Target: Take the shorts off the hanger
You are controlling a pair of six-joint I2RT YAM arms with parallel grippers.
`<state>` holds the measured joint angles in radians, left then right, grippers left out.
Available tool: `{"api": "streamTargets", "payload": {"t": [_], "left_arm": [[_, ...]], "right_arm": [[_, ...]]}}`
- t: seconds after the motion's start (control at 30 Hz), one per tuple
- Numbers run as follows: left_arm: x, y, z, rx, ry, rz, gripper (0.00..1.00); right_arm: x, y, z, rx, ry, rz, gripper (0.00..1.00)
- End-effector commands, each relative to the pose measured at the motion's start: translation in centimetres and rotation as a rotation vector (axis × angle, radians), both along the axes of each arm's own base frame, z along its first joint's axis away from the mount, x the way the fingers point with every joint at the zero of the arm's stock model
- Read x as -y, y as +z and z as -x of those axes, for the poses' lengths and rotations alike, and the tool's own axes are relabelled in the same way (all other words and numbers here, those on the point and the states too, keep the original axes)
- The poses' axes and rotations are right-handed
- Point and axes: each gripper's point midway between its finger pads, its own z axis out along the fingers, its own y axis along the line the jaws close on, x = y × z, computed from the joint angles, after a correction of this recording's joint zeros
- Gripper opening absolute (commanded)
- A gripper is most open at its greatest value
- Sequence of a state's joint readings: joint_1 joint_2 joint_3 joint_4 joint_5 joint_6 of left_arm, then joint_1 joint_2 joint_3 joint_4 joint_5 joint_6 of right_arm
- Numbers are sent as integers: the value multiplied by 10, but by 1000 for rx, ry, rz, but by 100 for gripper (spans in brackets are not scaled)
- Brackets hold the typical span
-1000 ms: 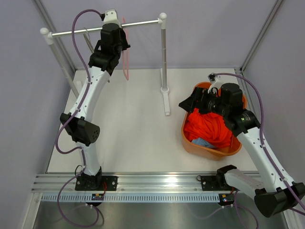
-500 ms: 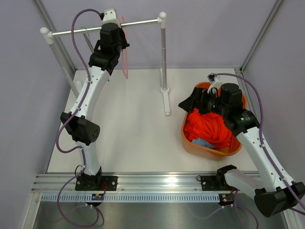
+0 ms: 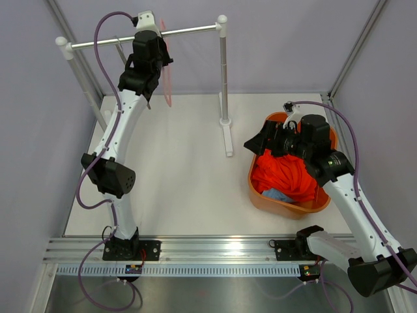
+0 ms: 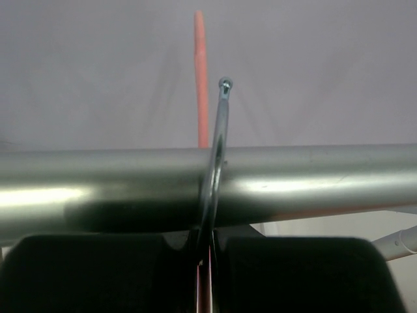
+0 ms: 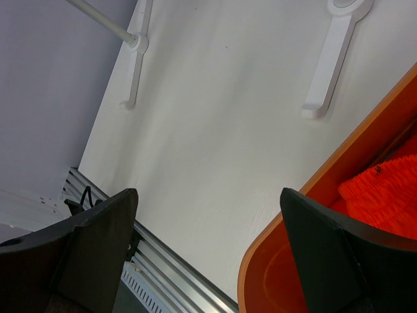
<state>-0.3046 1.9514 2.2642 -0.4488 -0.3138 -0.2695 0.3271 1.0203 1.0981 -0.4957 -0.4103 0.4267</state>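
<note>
No text, label or number can be read — not in any view.

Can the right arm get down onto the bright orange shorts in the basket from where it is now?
Probably yes. The right arm's fingers are open over the rim of the round orange plastic basket, and the bright orange cloth shorts lie uncovered on top, with nothing in between.

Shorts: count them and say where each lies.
2, both in the orange basket: the orange shorts on top, the light blue shorts peeking out beneath near its front. Others may be hidden.
</note>
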Motion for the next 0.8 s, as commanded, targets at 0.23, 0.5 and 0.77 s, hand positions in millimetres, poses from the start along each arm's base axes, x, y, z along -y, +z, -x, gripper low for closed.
{"api": "streamTargets", "payload": {"t": [0.23,0.5,0.77], "left_arm": [[-12,28,-5,86,11,17,5],[-7,7,-11,42,-9,0,15],[-9,15,2,67,-20,-5,17]], "right_arm": [[-1,6,-1,26,9,-1,99],[-1,5,-1,24,12,0,99],[-1,4,-1,19,12,2,99]]}}
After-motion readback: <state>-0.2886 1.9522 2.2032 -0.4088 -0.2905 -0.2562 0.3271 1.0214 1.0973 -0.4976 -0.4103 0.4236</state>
